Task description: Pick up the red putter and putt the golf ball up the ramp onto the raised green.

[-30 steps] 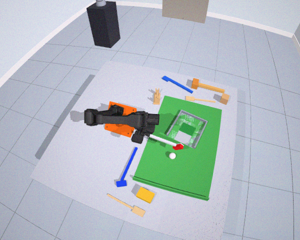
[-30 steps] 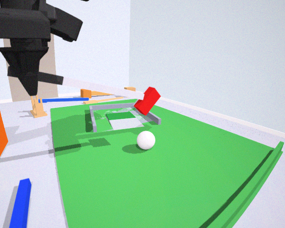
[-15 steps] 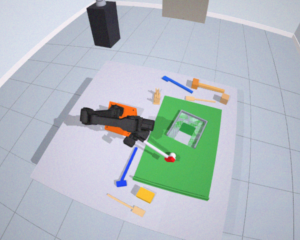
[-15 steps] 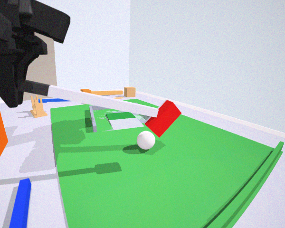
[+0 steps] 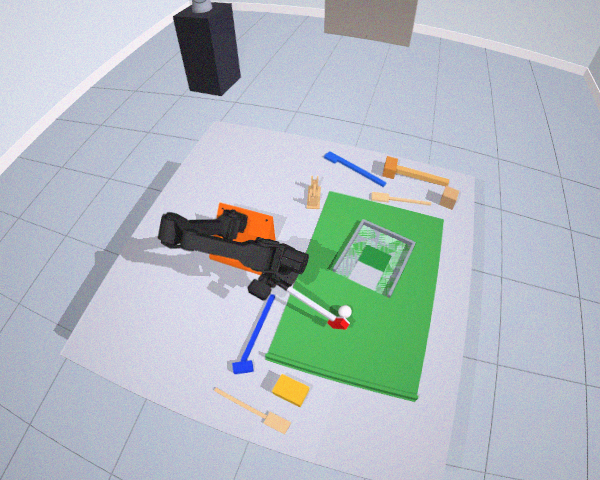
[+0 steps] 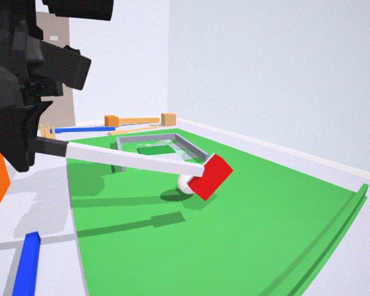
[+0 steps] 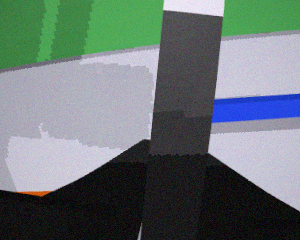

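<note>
My gripper [image 5: 289,284] [image 6: 28,166] [image 7: 168,152] is shut on the dark grip of the red putter, above the left edge of the green mat [image 5: 393,330] [image 6: 258,229]. The putter's white shaft [image 5: 310,303] [image 6: 131,160] slopes down over the mat to its tilted red head [image 5: 338,323] [image 6: 210,178]. The white golf ball [image 5: 344,311] [image 6: 184,184] is right beside the head, on the side towards the grey-walled frame [image 5: 402,268] [image 6: 191,146]; I cannot tell if they touch. Inside the frame, a dark green square [image 5: 375,257] [image 6: 156,150] lies behind a pale patch.
A blue mallet [image 5: 258,330] [image 6: 27,264] [image 7: 260,108] lies left of the mat, near a yellow block [image 5: 290,390] and a wooden paddle [image 5: 276,421]. Behind are a small wooden stand [image 5: 313,198], a blue stick [image 5: 357,169] and a wooden hammer [image 5: 419,174].
</note>
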Motion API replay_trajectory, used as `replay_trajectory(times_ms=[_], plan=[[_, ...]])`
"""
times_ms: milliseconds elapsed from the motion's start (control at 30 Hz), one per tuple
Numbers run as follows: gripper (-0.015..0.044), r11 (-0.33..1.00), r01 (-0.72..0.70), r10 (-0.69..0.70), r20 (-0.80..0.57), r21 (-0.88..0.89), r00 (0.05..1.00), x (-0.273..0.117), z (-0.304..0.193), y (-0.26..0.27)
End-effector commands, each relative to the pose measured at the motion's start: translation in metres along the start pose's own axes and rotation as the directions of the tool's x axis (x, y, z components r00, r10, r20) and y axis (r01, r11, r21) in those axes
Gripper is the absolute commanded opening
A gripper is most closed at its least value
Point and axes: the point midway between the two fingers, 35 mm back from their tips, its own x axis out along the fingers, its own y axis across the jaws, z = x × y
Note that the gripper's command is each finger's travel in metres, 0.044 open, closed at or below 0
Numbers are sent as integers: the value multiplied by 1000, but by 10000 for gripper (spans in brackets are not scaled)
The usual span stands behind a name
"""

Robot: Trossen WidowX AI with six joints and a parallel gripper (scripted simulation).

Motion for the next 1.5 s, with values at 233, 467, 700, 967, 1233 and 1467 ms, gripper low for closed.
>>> replay_trajectory(times_ms=[233,467,700,967,1233,1467], plan=[[0,1000,5,-5,3,-4,1000,17,1,-1],[0,1000,7,-7,0,0,1000,22,0,-1],[0,1000,7,-7,0,0,1000,22,0,-1],[0,1000,6,-6,2,-2,1000,24,1,-17],[0,1000,11,-11,-4,-1,1000,26,-1,-28],[0,1000,-11,11,-5,-1,1000,28,8,17]])
